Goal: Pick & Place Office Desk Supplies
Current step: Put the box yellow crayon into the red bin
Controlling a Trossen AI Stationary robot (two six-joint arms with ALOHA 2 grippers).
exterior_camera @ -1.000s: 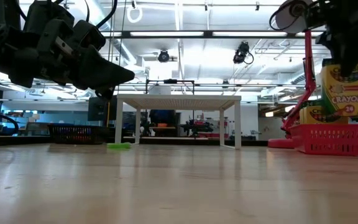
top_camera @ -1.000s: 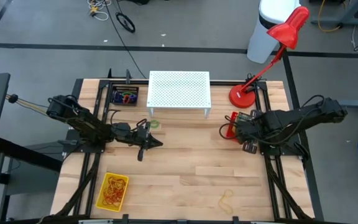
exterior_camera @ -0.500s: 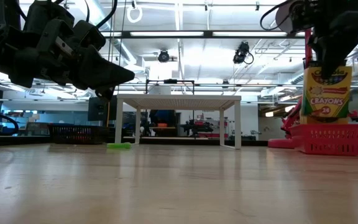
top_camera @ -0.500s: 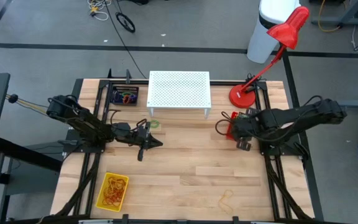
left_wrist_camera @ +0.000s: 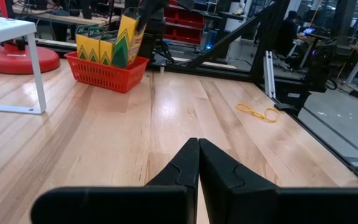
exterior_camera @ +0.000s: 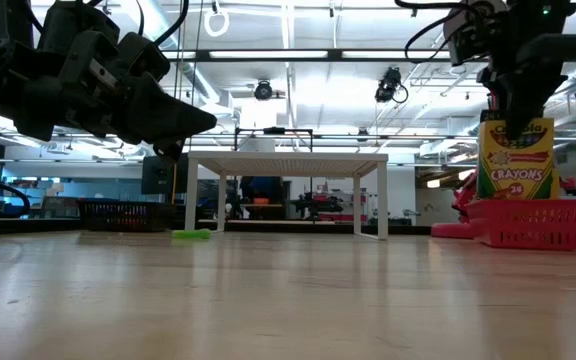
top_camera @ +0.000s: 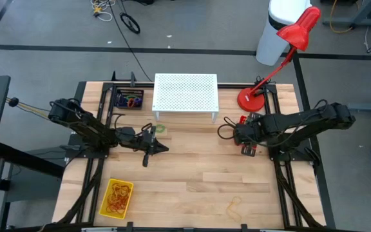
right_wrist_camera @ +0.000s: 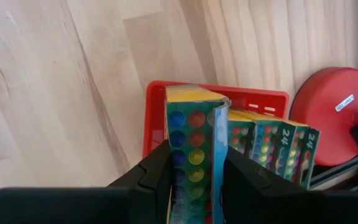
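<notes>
My right gripper [top_camera: 239, 134] is shut on a yellow-and-green crayon box [exterior_camera: 515, 156], held above the left side of the red basket [right_wrist_camera: 257, 99]. More crayon boxes [right_wrist_camera: 272, 149] stand in that basket. My left gripper [top_camera: 154, 147] hangs shut and level over the table's left middle, holding nothing; in its wrist view the fingertips [left_wrist_camera: 197, 155] are pressed together. A green loop [top_camera: 160, 128] lies on the wood by the white stand's near left leg. My right gripper pinches the crayon box near its upper end [right_wrist_camera: 194, 180] between its two fingers [right_wrist_camera: 155, 174], one on each side of the dotted narrow face. The fingers come steeply from above. The box hangs upright below them, clear of the table.
The white perforated stand [top_camera: 185, 93] and the red lamp's base [top_camera: 252, 98] stand at the far side. A black tray of coloured loops [top_camera: 129, 100] is far left, a yellow tray of rubber bands [top_camera: 116, 198] near left. A loose rubber band [top_camera: 235, 207] lies near the front edge.
My right gripper has carried the crayon box toward the table's left and a little lower. The box stays upright. My left arm has kept still.
</notes>
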